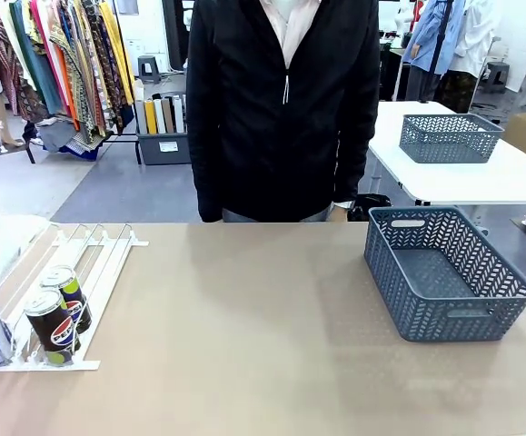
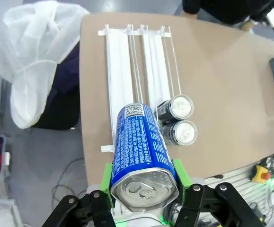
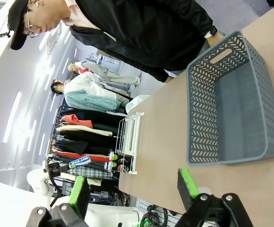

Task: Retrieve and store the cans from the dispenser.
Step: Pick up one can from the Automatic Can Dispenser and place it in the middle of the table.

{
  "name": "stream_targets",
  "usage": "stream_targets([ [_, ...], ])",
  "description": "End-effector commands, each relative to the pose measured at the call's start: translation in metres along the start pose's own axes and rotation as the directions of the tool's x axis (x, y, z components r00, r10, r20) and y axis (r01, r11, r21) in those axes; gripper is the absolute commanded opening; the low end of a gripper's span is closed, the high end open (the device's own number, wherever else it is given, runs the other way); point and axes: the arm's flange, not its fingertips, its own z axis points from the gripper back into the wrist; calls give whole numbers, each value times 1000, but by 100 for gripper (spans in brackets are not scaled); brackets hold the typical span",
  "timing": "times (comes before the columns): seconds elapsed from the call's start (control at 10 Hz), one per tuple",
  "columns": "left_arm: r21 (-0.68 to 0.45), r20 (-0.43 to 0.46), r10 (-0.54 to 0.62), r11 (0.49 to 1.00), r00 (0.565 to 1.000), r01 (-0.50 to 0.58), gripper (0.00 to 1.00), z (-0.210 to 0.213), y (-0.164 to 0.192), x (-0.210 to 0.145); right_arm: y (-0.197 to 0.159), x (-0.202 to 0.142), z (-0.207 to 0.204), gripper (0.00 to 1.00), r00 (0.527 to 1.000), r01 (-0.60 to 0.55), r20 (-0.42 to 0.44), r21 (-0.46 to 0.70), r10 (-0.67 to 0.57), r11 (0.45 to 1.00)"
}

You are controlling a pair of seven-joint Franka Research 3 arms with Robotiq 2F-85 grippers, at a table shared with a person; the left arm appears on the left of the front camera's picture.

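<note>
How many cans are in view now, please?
4: one blue can gripped by the left end effector; another blue can and two black cans, one behind the other, low in the dispenser.

Table (image 1: 244, 327): one tan top, flat and plain. Two items rest directly on it. The white dispenser (image 2: 120, 61) lies straight ahead of the jaws of the left gripper (image 2: 144, 182), with its rails running away from them and its low end nearest. The dark grey mesh basket (image 3: 198, 94) stands beyond the jaws of the right gripper (image 3: 133, 189), off to one side of their line and well apart from the dispenser.
</note>
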Motion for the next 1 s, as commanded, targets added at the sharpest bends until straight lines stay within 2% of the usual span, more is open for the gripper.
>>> stream_targets([
  [0.0,28,-3,-46,999,999,46,0,7,-12,2,1,2,-1,100,999,-29,13,21,29,999],
  [0.3,13,-11,-24,1000,1000,24,0,0,-10,1,1,2,-1,100,999,-29,13,21,29,999],
  [0.4,-35,-25,4,999,1000,-5,0,-11,-19,12,1,2,-1,100,999,-29,13,21,29,999],
  [0.5,-114,-30,-84,990,996,80,0,-31,-47,32,1,2,-1,100,999,-29,13,21,29,999],
  [0.6,-191,-44,-193,965,980,182,0,-52,-83,54,1,2,-1,100,999,-29,13,21,29,999],
  [0.7,-251,-96,-337,919,937,305,0,-95,-150,83,1,2,-1,100,999,-29,13,21,29,999],
  [0.8,-287,-147,-436,878,888,384,0,-133,-212,96,1,2,-1,100,999,-29,13,21,29,999],
  [0.9,-263,-221,-505,854,834,448,0,-178,-274,98,1,2,-1,100,999,-29,13,21,29,999],
])
